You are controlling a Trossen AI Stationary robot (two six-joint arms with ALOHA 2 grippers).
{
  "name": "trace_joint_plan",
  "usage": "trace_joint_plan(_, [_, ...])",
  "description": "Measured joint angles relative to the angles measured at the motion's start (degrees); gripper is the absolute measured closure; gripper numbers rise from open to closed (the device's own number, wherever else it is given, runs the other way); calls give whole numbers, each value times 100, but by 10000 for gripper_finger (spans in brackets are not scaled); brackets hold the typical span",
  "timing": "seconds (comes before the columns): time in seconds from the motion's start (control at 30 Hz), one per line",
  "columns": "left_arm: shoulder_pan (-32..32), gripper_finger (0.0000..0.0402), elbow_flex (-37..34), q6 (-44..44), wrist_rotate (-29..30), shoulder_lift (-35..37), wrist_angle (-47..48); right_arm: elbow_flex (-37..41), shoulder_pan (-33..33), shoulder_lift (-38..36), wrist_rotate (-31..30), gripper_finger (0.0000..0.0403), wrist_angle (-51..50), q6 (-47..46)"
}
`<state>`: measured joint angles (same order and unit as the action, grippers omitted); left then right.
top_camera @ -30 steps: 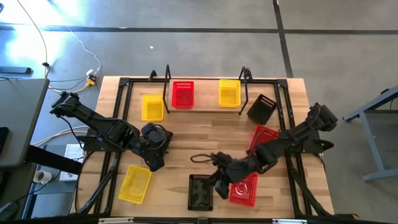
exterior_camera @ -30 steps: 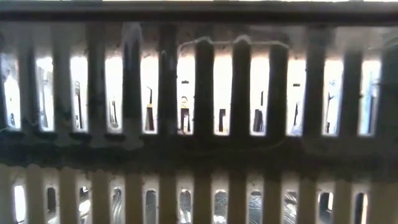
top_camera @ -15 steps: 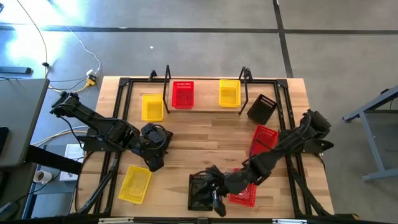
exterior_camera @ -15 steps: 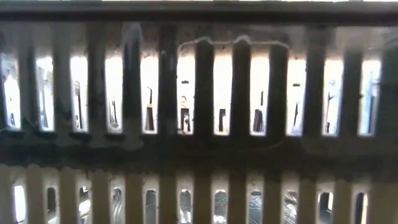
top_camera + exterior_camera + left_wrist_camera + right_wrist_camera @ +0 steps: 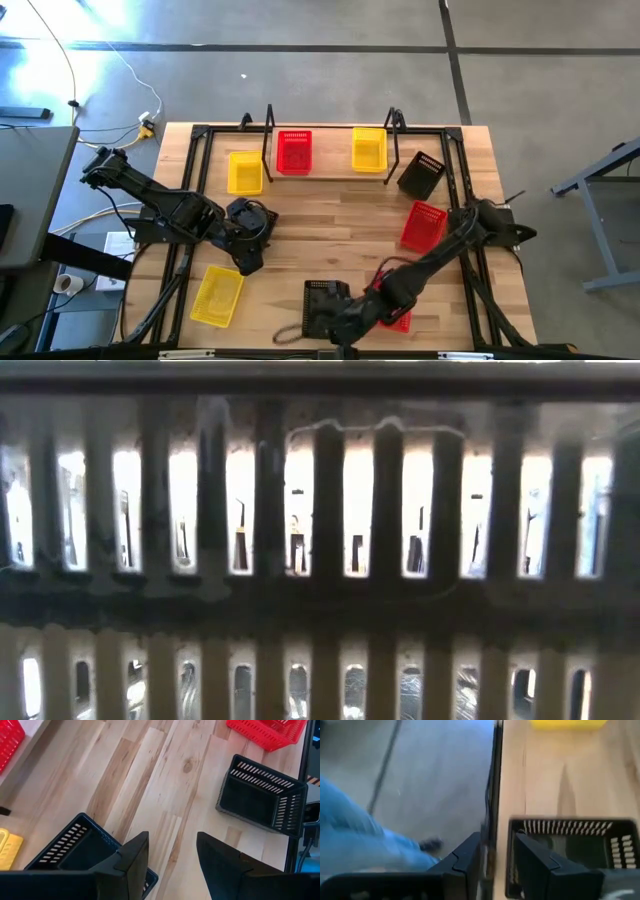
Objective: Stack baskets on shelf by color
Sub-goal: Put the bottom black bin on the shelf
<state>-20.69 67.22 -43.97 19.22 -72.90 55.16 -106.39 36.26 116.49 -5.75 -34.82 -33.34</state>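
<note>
Judging by its thin, stiff, light mesh, the black rectangular plastic basket [image 5: 321, 308] at the table's near edge is best taken by the rim wall being straddled by the part-open, still-empty right gripper [image 5: 495, 857], while the left gripper [image 5: 172, 857] is being held part open and empty.

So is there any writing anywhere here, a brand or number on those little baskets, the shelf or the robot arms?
None can be read in any view.
The red basket and yellow basket on the shelf: plain mesh, no label.
The black basket near the table edge: no marking.
The left gripper and right gripper: plain dark fingers, nothing printed.
</note>
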Motion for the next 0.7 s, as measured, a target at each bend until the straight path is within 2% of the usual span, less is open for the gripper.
trace_joint_plan(0.27, [0,245,0,-22,0,0,15,31,176,411,-25,302,-284,225])
trace_joint_plan(0.7, [0,245,0,-39,52,0,35,39,277,982,45,301,-8,233])
